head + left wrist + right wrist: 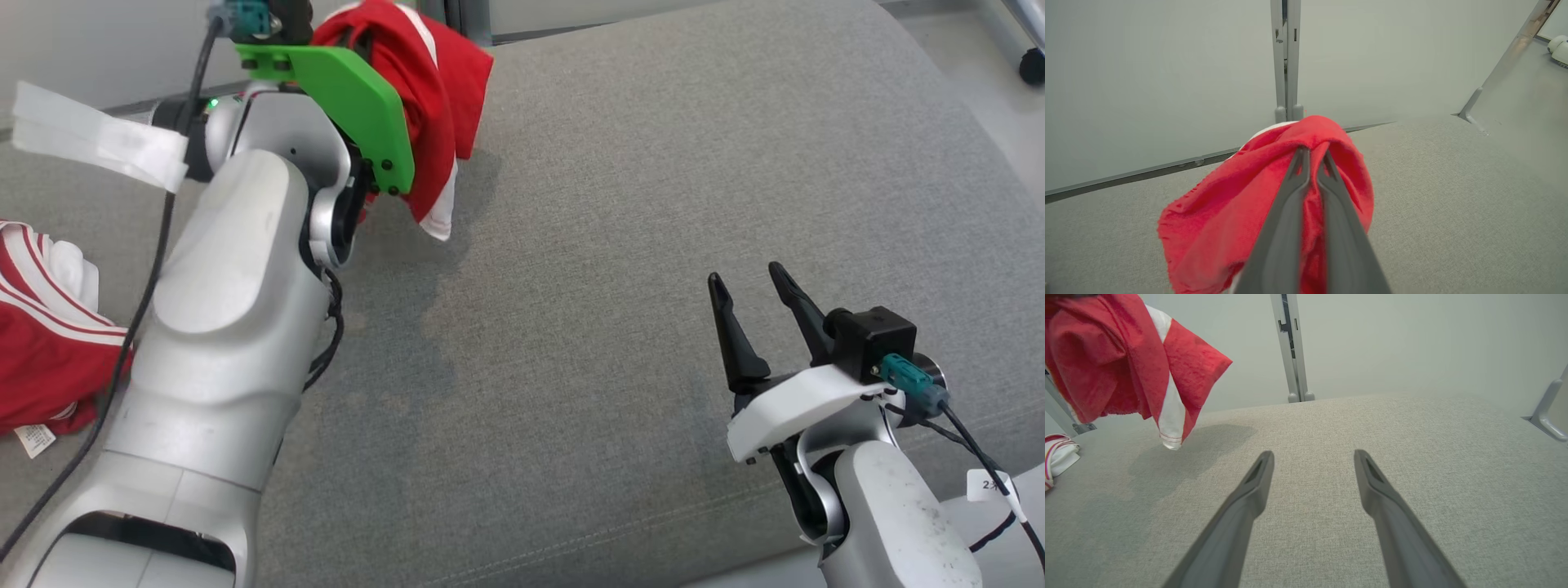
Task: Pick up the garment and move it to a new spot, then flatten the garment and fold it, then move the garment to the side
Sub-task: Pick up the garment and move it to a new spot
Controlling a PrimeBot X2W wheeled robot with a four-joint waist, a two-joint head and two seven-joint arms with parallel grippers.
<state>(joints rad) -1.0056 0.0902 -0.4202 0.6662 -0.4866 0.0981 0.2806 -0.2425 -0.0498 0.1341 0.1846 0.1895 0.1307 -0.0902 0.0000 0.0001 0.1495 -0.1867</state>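
A red garment (445, 90) with white stripes hangs bunched in the air over the far left of the grey cushion (620, 245), its lowest corner just above the fabric. My left gripper (1312, 153) is shut on the garment (1216, 220), red cloth pinched between the two fingers and draped around them. In the head view the green wrist plate (351, 98) partly hides those fingers. From the right wrist view the garment (1118, 355) dangles at the upper left. My right gripper (744, 273) stands open low at the right, nothing between its fingers (1257, 477).
A second red and white striped cloth (41, 343) lies crumpled at the cushion's left edge. A pale wall panel with a metal post (1286, 61) runs behind the cushion. A dark caster (1033, 65) sits on the floor at the far right.
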